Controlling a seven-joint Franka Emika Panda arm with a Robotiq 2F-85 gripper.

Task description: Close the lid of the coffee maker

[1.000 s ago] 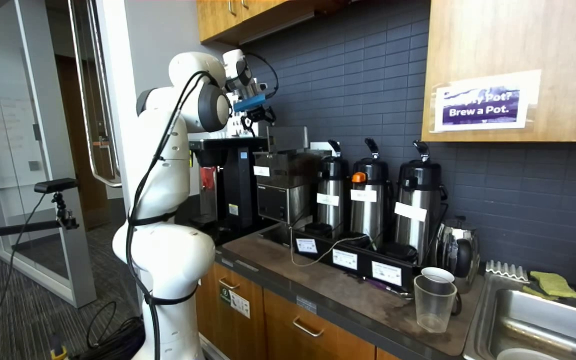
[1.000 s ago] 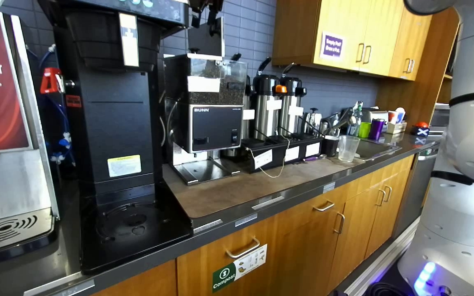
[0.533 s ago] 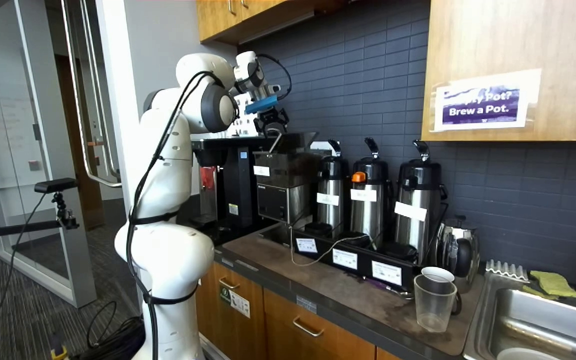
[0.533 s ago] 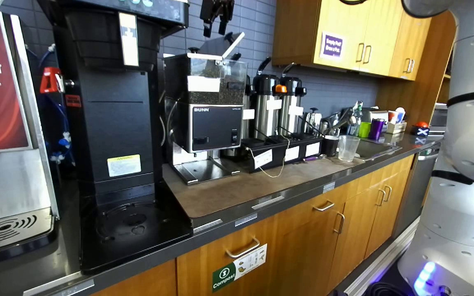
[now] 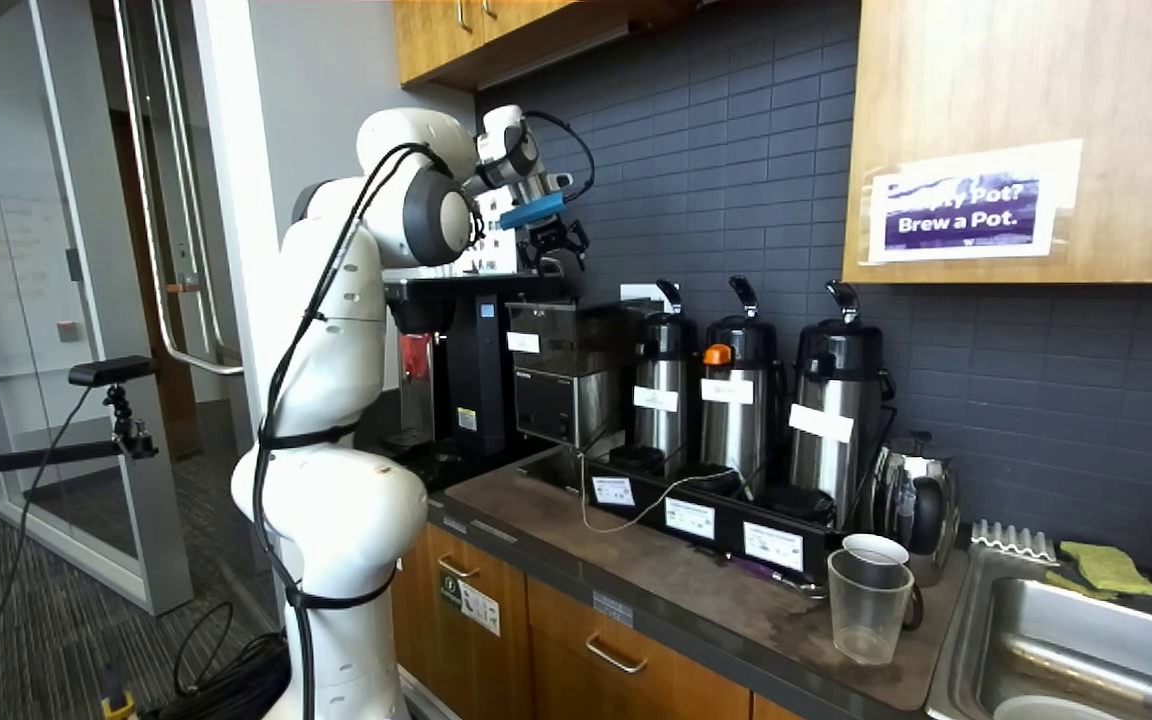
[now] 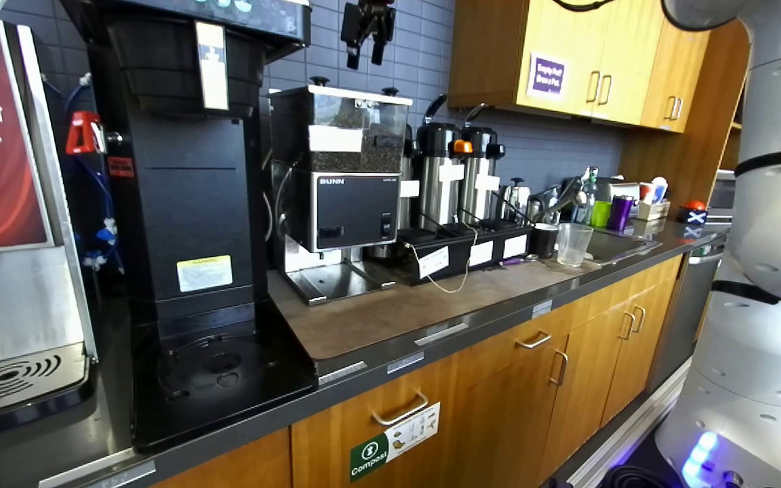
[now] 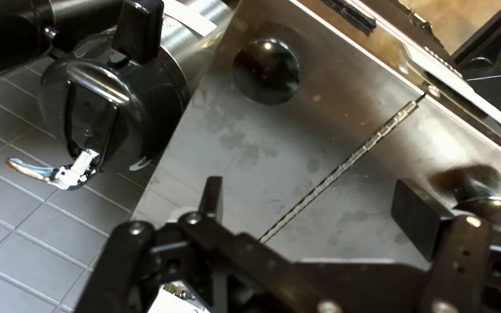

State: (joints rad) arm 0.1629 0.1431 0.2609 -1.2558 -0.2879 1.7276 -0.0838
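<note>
lid (image 7: 263,150) flat atop the coffee maker (image 6: 356,209), jaws above and clear of it, spread wide

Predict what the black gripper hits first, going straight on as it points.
Probably the flat grey metal lid atop the black-and-steel boxy coffee maker, near the thin metal hinge. The black gripper points roughly down, fingers apart; depth is unclear, so the exact contact spot is a guess.

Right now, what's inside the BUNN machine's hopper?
Dark granular contents, probably coffee beans, show through the front of the hopper in an exterior view. The white label covers part; in the wrist view, the shut lid hides the inside.
</note>
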